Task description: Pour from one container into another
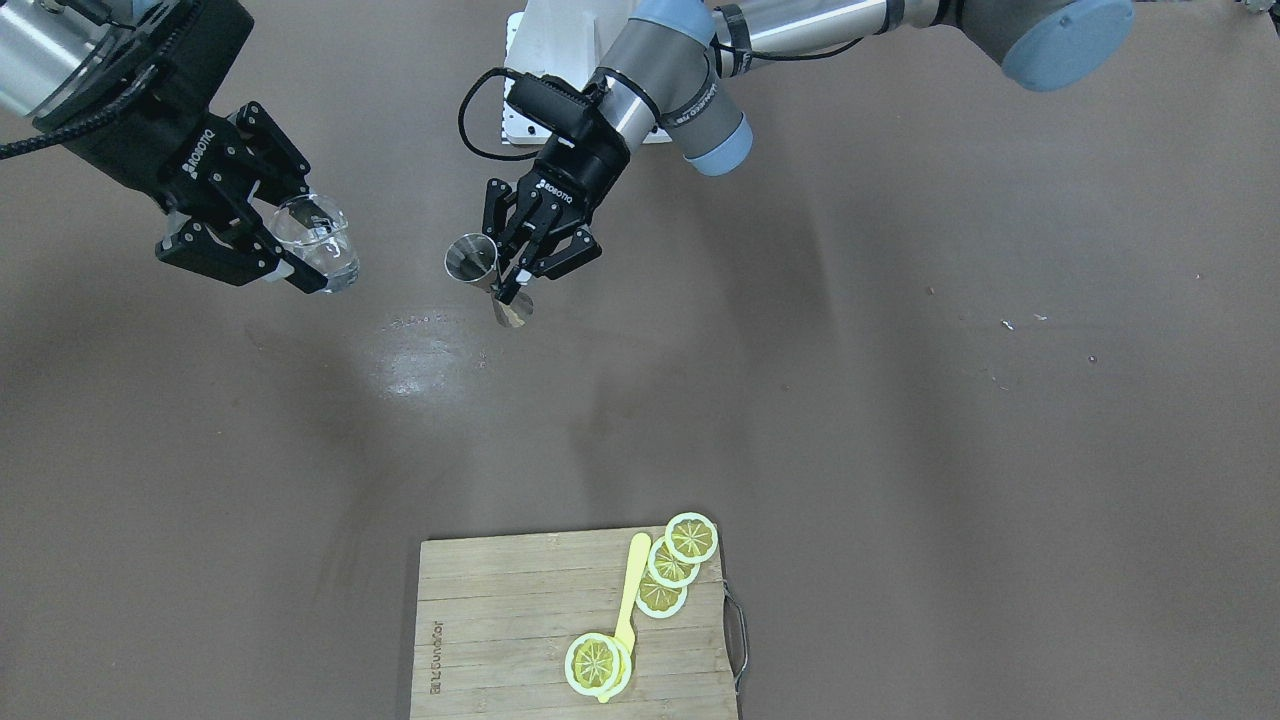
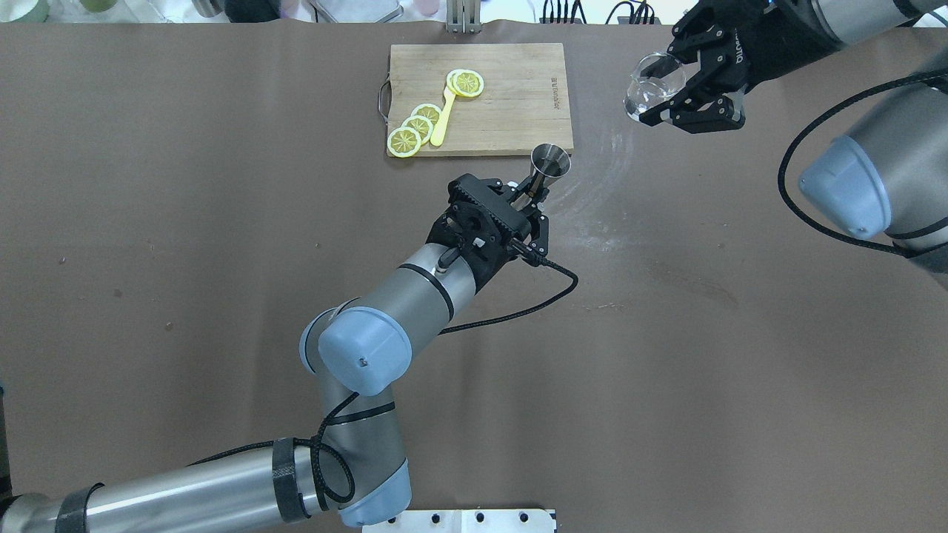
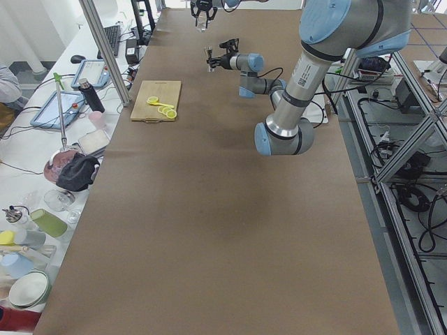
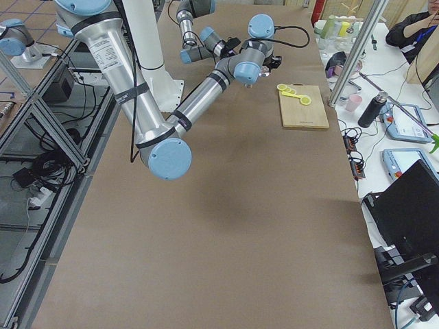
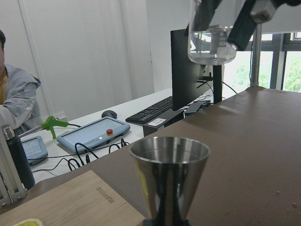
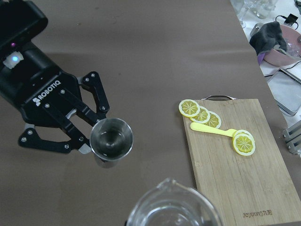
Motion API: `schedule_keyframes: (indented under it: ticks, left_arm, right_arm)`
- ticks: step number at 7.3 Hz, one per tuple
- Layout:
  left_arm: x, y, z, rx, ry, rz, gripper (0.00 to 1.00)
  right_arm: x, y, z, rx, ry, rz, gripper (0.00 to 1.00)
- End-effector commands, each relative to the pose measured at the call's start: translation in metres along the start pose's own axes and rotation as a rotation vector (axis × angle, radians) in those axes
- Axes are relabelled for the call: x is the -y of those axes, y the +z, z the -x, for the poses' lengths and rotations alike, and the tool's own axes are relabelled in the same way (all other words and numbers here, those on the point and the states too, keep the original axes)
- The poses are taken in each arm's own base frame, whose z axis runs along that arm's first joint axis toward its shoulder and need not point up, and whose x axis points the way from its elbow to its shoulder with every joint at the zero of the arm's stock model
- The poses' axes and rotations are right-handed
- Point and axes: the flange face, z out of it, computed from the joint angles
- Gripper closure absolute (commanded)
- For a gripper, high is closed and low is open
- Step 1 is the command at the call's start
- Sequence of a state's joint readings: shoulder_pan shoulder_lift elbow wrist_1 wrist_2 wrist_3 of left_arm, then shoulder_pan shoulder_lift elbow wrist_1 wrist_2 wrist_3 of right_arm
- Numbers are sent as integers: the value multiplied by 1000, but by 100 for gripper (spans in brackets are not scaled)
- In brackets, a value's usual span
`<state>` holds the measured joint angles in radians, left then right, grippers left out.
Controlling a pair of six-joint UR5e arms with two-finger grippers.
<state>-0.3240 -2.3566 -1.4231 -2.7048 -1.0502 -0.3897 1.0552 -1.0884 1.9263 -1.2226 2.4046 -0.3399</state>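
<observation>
My left gripper (image 2: pixel 535 198) is shut on the narrow waist of the steel jigger (image 2: pixel 551 161), which stands upright above the brown table, near a corner of the cutting board. The jigger's open top cone (image 5: pixel 169 160) stands at the bottom centre of the left wrist view; the front view shows the jigger (image 1: pixel 472 260) in that left gripper (image 1: pixel 515 282). My right gripper (image 2: pixel 664 92) is shut on the small clear glass cup (image 2: pixel 652 85), held high in the air and apart from the jigger. From the front the glass cup (image 1: pixel 318 243) looks tilted. In the right wrist view the cup's rim (image 6: pixel 171 207) sits below and to the right of the jigger (image 6: pixel 111 140).
A wooden cutting board (image 2: pixel 518 104) with lemon slices (image 2: pixel 415 129) and a yellow utensil (image 2: pixel 443 118) lies at the table's far edge, just beyond the jigger. A black cable (image 2: pixel 518 314) trails from the left wrist. Bottles and tablets (image 3: pixel 77 118) crowd a side desk.
</observation>
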Motion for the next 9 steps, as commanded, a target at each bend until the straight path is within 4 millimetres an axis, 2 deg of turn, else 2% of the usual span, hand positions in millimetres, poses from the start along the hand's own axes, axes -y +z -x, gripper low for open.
schedule_keyframes:
  ticks: [1,4,6,7,9]
  left_arm:
    - [-4,8,-3,-1,5,12,100]
    - [-6,8,-2,0,-1,15,100]
    - [-7,9,-2,2,0,15,100]
    - [-6,8,-2,1,-2,13,100]
    - [-6,8,-2,1,1,13,100]
  right_arm:
    - [12,10,19,4,-100,104,100]
    - [16,40,32,29,-141,222,100]
    - [27,38,27,57,-186,286,100]
    - [41,38,23,46,-194,347,100]
    - [50,41,22,70,-219,426,100]
